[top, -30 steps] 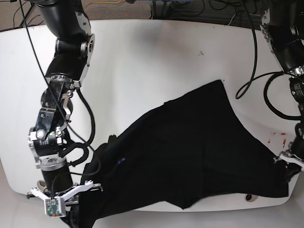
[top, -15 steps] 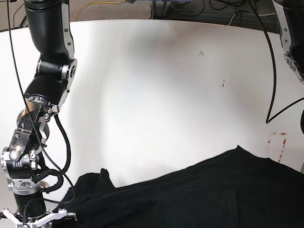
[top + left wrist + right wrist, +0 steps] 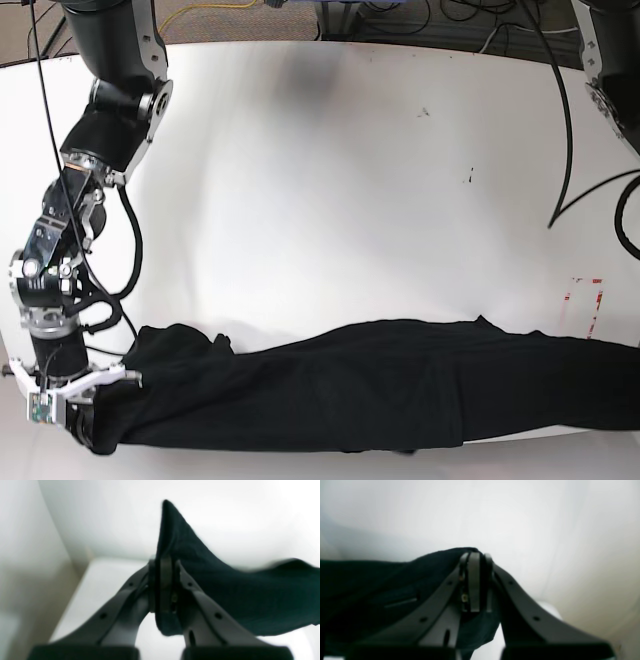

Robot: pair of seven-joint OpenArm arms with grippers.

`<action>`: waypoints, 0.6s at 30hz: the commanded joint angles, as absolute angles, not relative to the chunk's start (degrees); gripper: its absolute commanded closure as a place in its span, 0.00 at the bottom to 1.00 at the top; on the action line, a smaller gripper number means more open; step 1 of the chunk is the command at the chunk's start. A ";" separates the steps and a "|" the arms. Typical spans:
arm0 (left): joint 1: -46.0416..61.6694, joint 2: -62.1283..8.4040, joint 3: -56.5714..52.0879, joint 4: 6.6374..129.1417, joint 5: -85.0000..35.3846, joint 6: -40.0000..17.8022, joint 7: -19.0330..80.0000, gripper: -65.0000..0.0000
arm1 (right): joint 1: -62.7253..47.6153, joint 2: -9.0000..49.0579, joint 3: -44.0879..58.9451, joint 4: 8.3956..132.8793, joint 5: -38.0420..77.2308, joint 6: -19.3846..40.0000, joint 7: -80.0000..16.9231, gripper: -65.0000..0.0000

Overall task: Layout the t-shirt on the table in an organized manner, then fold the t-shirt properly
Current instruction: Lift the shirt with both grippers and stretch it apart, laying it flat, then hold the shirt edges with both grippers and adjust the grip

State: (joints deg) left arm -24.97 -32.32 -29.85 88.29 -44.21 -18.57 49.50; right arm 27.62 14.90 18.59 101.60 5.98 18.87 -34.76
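Note:
The black t-shirt (image 3: 380,390) hangs stretched in a long, low band along the table's (image 3: 330,180) front edge. At the band's left end my right gripper (image 3: 92,430) is buried in the cloth. In the right wrist view that gripper (image 3: 475,557) is shut on a fold of the t-shirt (image 3: 370,592). In the left wrist view my left gripper (image 3: 165,562) is shut on a corner of the t-shirt (image 3: 225,585), with a pointed tip of cloth sticking up past the fingers. The left gripper is outside the base view, beyond the right edge.
A red-outlined mark (image 3: 585,305) sits near the table's right edge, just above the shirt. Small dark specks (image 3: 424,112) dot the far part of the table. Cables (image 3: 560,140) hang at the back right, and the right arm's links (image 3: 105,130) stand over the left side.
The t-shirt lay spread diagonally over the table a second ago. It now stretches in a narrow band along the front edge, both grippers still holding it.

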 commanded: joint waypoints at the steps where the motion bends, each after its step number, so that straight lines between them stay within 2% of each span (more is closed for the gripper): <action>1: -21.32 -33.89 -32.84 89.71 -44.09 -20.00 47.52 1.00 | 24.57 15.43 20.44 102.20 7.87 18.86 -32.84 1.00; 9: -6.20 -30.81 -38.29 89.80 -43.74 -24.57 47.34 1.00 | 8.22 14.55 23.34 99.47 16.22 19.47 -28.62 1.00; 18: 6.64 -27.74 -40.22 89.80 -42.24 -27.21 47.34 1.00 | -4.88 11.30 23.34 96.48 18.15 19.56 -24.13 1.00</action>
